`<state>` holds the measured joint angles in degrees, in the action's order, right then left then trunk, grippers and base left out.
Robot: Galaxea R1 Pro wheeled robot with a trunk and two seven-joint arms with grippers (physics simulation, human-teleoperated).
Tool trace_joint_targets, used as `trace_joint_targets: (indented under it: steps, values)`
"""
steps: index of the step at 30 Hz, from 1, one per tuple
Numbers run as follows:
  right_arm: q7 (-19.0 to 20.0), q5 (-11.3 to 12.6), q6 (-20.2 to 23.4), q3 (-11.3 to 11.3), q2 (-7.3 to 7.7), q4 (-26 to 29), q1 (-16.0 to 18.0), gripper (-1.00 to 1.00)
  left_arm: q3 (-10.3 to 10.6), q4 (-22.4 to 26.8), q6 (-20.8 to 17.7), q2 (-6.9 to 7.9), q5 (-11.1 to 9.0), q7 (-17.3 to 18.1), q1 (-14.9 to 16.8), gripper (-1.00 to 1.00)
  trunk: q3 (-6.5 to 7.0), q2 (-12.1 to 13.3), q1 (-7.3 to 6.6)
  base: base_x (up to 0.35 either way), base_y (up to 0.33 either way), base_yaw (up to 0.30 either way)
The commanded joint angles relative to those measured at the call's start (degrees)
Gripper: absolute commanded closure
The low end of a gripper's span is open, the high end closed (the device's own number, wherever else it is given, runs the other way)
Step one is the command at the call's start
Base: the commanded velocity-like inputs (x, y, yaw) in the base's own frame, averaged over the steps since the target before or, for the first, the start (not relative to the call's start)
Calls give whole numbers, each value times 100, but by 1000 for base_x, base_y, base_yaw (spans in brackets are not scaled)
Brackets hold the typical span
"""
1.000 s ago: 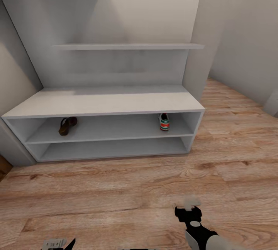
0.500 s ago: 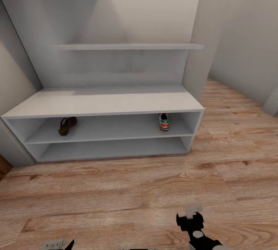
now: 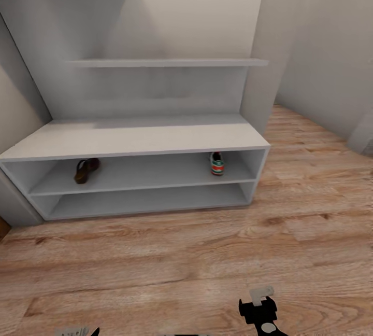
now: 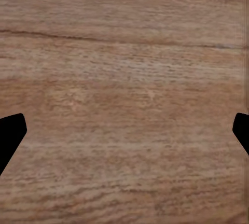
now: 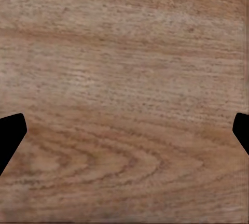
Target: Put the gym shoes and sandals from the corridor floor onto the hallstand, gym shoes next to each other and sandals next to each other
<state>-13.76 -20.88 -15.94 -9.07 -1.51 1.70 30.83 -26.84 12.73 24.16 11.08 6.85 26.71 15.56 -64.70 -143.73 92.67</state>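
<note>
**A:** So where's the footwear right now? I count one gym shoe on the upper open shelf of the hallstand, right of centre in the frame, heel facing out. One sandal sits on the same shelf over at the left. They're well apart, and the other two aren't anywhere in this shot.

**B:** Yep. And both claws are empty. The left claw and the right claw each have their fingers spread wide, nothing but the corridor floor planks between them. In the head view the right claw hangs low in the frame, right of centre.

**A:** How would you grab them?

**B:** My guess is the trainer's light but stiff at the sole, so pinch across the heel collar or the sides. The sandal looks chunky with a raised heel, but probably floppier. I'd take it across the footbed edges rather than by the strap, though it's too small here to read the strap shape properly.
</note>
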Motion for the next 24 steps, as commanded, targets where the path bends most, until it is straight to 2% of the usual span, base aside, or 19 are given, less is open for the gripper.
trace_joint_targets:
  steps: [1, 19, 24]
  values:
    - [-23, -57, -15, -49, -2, -8, 0, -100, -49, -8, 27, -1, 59, 22, 3, -100, -5, -2, -1, 0, 0, -193]
    - [-14, 78, -23, -53, -2, -3, -57, -100, -50, -25, 27, 4, 56, 32, 4, -100, -5, -2, -1, 0, 0, -259]
    - [-13, 186, -29, -58, 0, -3, -59, -100, -43, -25, 27, 0, 69, 35, 3, -100, -5, -2, -1, 0, 0, -296]
